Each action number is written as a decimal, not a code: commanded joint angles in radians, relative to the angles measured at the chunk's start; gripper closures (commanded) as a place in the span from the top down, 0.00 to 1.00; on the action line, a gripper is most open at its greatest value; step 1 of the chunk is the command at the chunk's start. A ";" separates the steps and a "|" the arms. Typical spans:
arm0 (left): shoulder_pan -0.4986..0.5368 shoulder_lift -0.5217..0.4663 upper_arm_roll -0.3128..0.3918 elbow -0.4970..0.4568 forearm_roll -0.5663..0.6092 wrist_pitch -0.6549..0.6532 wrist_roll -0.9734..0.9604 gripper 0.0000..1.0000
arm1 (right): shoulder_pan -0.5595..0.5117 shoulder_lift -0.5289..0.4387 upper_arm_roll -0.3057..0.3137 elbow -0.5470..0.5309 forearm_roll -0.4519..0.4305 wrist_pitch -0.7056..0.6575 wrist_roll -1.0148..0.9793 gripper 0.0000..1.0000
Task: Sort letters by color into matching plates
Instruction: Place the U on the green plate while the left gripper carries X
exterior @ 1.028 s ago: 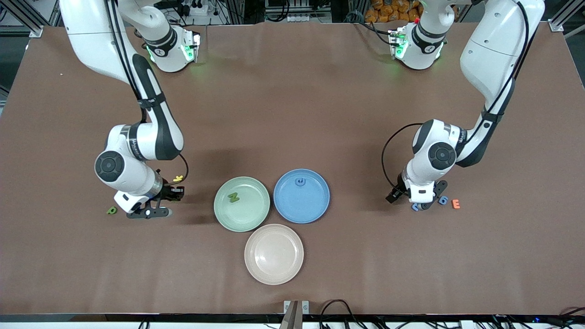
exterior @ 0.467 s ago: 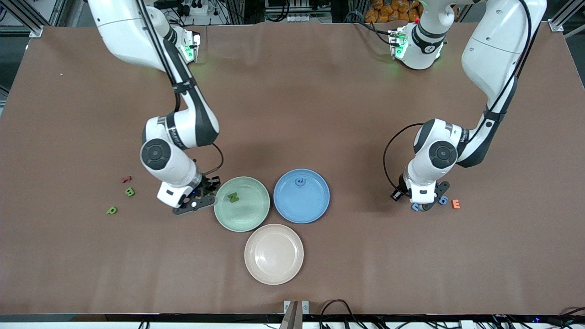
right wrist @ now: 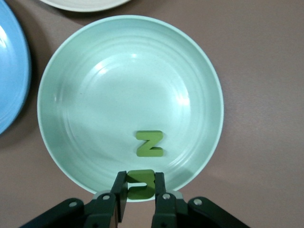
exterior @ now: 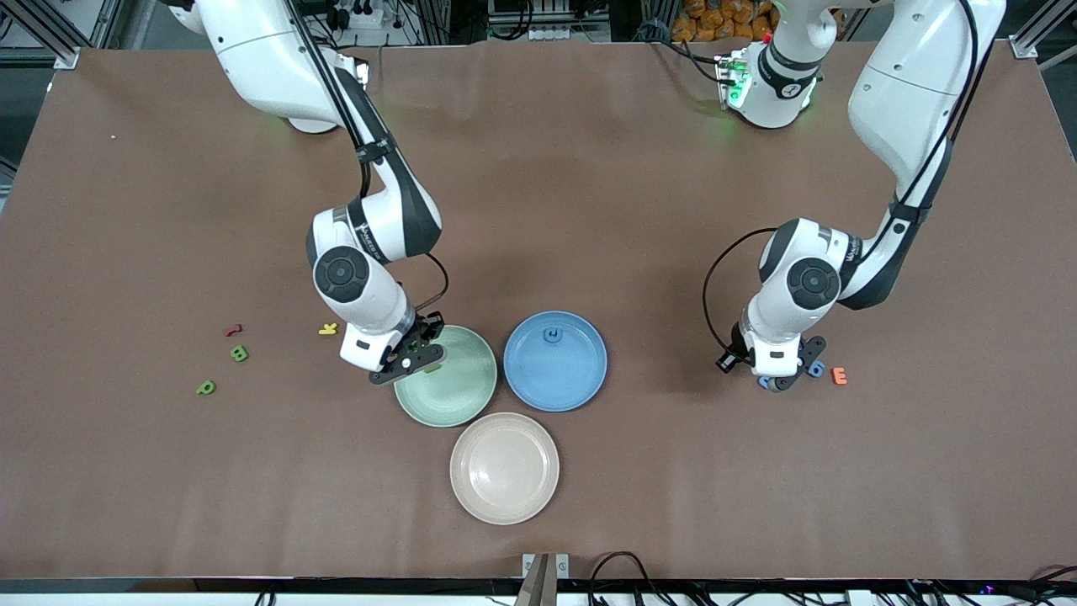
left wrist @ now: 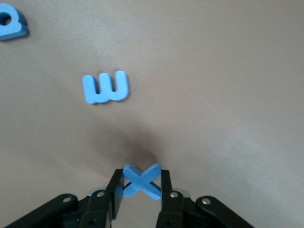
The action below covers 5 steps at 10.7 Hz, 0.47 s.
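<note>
Here, toward the right arm's end of the table, loose letters lie on the brown cloth: a green letter (exterior: 205, 387), another green one (exterior: 239, 353), a small red piece (exterior: 233, 331) and a yellow letter (exterior: 328, 329). My right gripper (exterior: 414, 357) hangs over the rim of the pale green plate (exterior: 458, 396), its fingers clamped on a green letter piece (right wrist: 140, 184); in that plate a green Z (right wrist: 150, 144) lies just ahead of the held piece, apart from it. Beside it sits the blue plate (exterior: 580, 370) with one small blue letter (exterior: 552, 335) near its rim on the robots' side. The beige-pink plate (exterior: 505, 467) sits nearer the front camera, touching or nearly touching both others, with nothing in it. At the left arm's end, my left gripper (exterior: 778, 379) is low at the table, its fingers pressed together on a blue X (left wrist: 141, 182). On the cloth near it lie a blue E-shaped letter (left wrist: 105, 87), a blue rounded letter (exterior: 815, 369) and an orange E (exterior: 839, 375).
</note>
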 commanded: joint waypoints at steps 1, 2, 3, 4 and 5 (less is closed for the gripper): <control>-0.058 -0.039 -0.002 0.102 0.024 -0.151 -0.067 0.00 | 0.001 0.015 0.000 0.038 -0.002 -0.014 -0.002 0.56; -0.084 -0.038 -0.002 0.138 0.016 -0.188 -0.088 0.00 | -0.002 0.013 -0.001 0.039 -0.004 -0.014 -0.004 1.00; -0.107 -0.036 -0.002 0.149 0.014 -0.197 -0.125 0.00 | -0.005 0.013 -0.001 0.048 -0.005 -0.014 -0.007 1.00; -0.121 -0.035 -0.002 0.154 0.014 -0.197 -0.148 0.00 | -0.008 0.013 -0.003 0.048 -0.007 -0.015 -0.011 1.00; -0.139 -0.032 -0.002 0.160 0.014 -0.197 -0.174 0.00 | -0.010 0.010 -0.004 0.048 -0.008 -0.016 -0.011 1.00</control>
